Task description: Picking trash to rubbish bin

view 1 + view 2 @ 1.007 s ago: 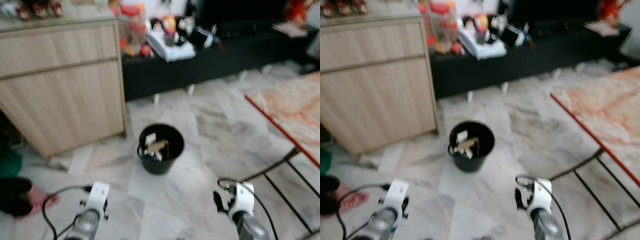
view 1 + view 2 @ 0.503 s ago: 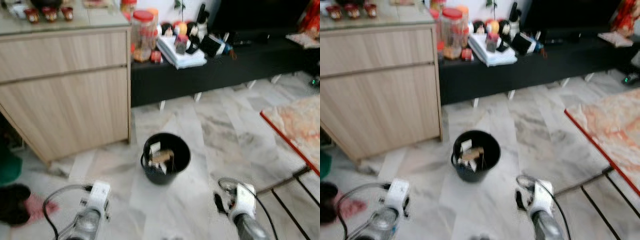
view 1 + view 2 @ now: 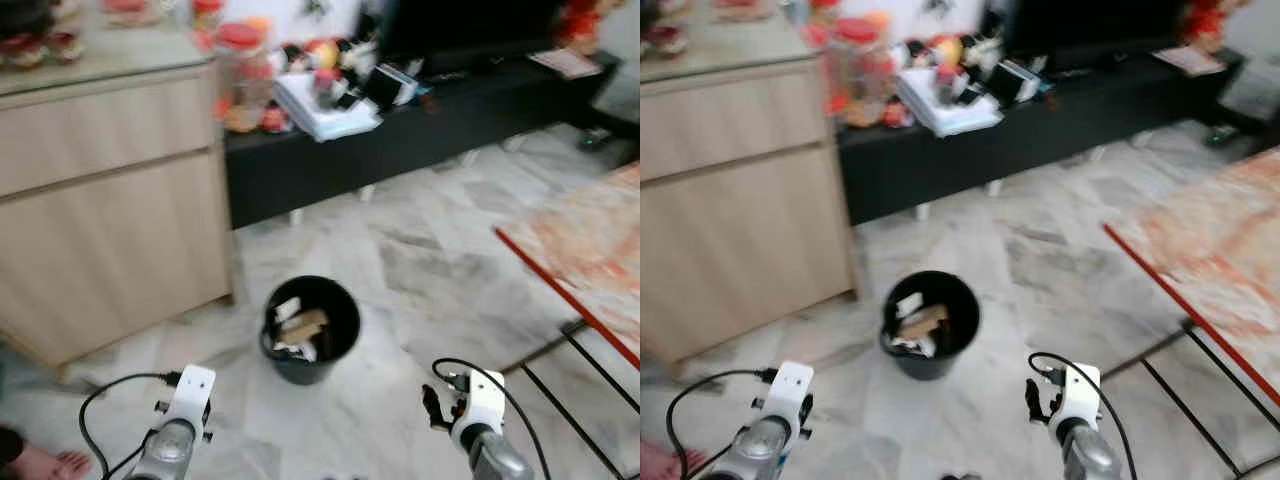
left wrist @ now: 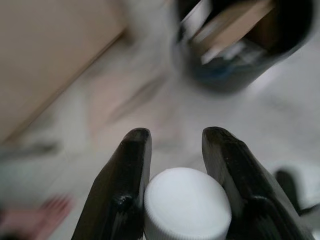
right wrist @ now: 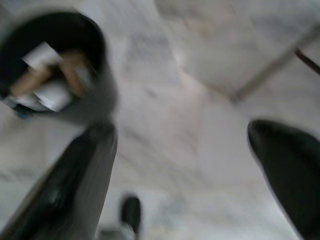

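Trash, paper scraps and a tan piece, fills the black bin (image 3: pixel 311 330) on the marble floor (image 3: pixel 420 260) ahead. Left wrist view: left pincer (image 4: pixel 175 150) clamps a white-capped bottle (image 4: pixel 187 205). Right wrist view: right pincer (image 5: pixel 185 165) gapes wide, empty, near the bin.

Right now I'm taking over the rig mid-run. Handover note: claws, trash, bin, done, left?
Left claw: shut on a white-capped bottle, held low at the robot's front left.
Right claw: open, holding nothing, low at the front right.
Black rubbish bin: upright on the marble floor just ahead, between the two arms and nearer the left one. Paper and cardboard scraps already lie inside.
Done: the bottle is picked up and the robot faces the bin.
Left: bring the left claw over the bin's opening and release.
Note: a person's bare foot is at the far left, near the wooden cabinet.
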Robot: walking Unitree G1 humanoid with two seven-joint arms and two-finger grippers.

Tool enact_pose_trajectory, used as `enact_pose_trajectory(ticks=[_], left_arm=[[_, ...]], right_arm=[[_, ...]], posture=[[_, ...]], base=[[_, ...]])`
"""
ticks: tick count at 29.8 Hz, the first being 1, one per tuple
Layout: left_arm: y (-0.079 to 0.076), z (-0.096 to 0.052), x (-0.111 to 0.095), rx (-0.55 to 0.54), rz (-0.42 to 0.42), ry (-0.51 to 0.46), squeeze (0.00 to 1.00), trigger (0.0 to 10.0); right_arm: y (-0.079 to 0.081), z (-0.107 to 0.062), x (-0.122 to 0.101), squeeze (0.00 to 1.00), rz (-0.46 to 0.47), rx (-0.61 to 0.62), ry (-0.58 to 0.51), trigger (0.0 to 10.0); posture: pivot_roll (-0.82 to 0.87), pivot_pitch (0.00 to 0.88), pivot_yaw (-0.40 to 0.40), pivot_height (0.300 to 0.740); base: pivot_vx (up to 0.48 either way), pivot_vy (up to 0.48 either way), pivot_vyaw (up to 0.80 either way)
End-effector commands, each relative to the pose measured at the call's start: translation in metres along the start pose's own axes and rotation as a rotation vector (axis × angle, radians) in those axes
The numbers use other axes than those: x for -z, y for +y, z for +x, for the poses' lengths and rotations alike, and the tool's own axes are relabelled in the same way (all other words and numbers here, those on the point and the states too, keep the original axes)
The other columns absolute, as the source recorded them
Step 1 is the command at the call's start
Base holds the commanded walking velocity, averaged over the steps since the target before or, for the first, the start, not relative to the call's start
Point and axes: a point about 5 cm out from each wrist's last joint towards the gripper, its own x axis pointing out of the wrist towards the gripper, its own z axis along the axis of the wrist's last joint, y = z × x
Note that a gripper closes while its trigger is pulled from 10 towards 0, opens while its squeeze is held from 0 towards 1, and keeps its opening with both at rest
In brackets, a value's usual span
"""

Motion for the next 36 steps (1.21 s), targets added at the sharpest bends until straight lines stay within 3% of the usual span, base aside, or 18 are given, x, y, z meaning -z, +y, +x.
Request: enact_pose_trajectory(ticks=[1, 31, 36], left_arm=[[0.004, -0.003, 0.010, -0.003, 0.020, 0.031, 0.00, 10.0], [0.004, -0.002, 0.008, -0.003, 0.018, 0.027, 0.00, 10.0], [0.004, -0.002, 0.007, -0.004, 0.020, 0.024, 0.00, 10.0]], right_arm=[[0.004, 0.003, -0.008, 0.00, 0.013, -0.007, -0.029, 10.0], [0.006, 0.003, -0.009, 0.00, 0.010, -0.025, -0.041, 10.0], [0.007, 0.004, -0.018, 0.00, -0.046, -0.054, -0.075, 10.0]], posture=[[0.10, 0.131, -0.151, 0.740], [0.10, 0.135, -0.152, 0.740], [0.11, 0.134, -0.152, 0.740]], base=[[0.352, 0.000, 0.00], [0.354, 0.000, 0.09], [0.354, 0.000, 0.00]])
